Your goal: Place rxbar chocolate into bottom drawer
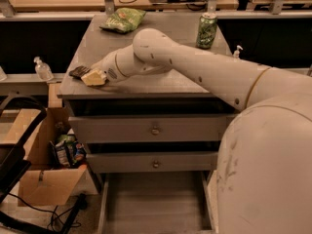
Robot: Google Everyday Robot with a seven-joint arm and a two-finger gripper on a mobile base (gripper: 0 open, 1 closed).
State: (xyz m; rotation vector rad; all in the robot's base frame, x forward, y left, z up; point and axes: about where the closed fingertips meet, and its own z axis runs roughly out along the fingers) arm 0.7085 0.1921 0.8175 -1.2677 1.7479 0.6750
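Observation:
The rxbar chocolate (79,71) is a small dark flat bar lying near the front left edge of the grey cabinet top (161,79). My gripper (92,77) reaches in from the right and sits right at the bar, its pale fingertips (95,78) touching or overlapping the bar's right end. The bottom drawer (153,206) is pulled out below, showing a planked floor with nothing in it.
A green chip bag (123,19) lies at the back left of the top, and a green can (206,30) stands at the back right. Two knobbed drawers (155,129) are shut. A cardboard box (51,155) with items stands on the floor at left.

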